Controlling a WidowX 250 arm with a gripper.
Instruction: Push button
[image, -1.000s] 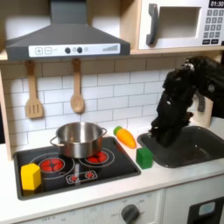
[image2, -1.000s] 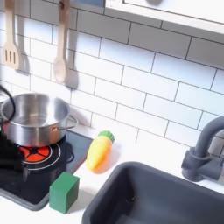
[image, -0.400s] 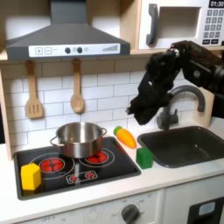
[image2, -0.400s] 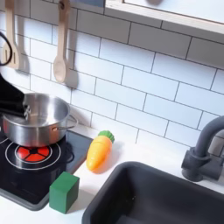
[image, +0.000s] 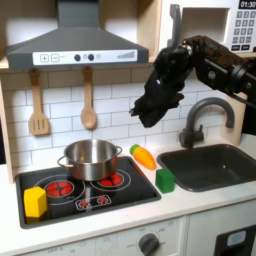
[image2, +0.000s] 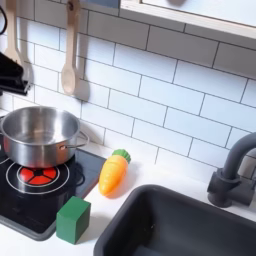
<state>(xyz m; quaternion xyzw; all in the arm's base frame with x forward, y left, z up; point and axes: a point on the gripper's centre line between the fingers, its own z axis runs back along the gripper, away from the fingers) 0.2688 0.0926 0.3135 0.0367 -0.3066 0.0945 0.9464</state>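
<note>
Up on the hood (image: 75, 40), across its lower front band: a small row of buttons (image: 85, 57), set side by side, long axis running left to right in the first exterior view, faces turned outward toward the room. Small, but can be told apart: two square ones, then two round dark ones. Further buttons on the microwave keypad (image: 245, 25) at the first exterior view's top right, cut off by the edge.

Held high in front of the tiles, to the first exterior view's right of the hood and below the buttons' level: black arm (image: 215, 65), with fingers (image: 142, 110) hanging at its lower end, well apart from the buttons. Cannot tell whether apart or together; merged into one dark mass. At the second exterior view's left edge, a black shape (image2: 10, 72), cut off, above the pot (image2: 40, 135).

To the first exterior view's left of the fingers: spoon (image: 88, 105) and spatula (image: 38, 105) hanging on the tiles under the hood.

Below, on the stove (image: 85, 192): pot on the back burner, yellow block (image: 36, 202) at the front corner on the first exterior view's left. On the table (image: 190, 200): carrot (image: 145, 156) just beside the pot, green block (image: 165, 180) near the stove's edge, sink (image: 220, 165) and faucet (image: 205, 115) at the first exterior view's right. Knob (image: 150, 243) on the front panel, partly cropped.
</note>
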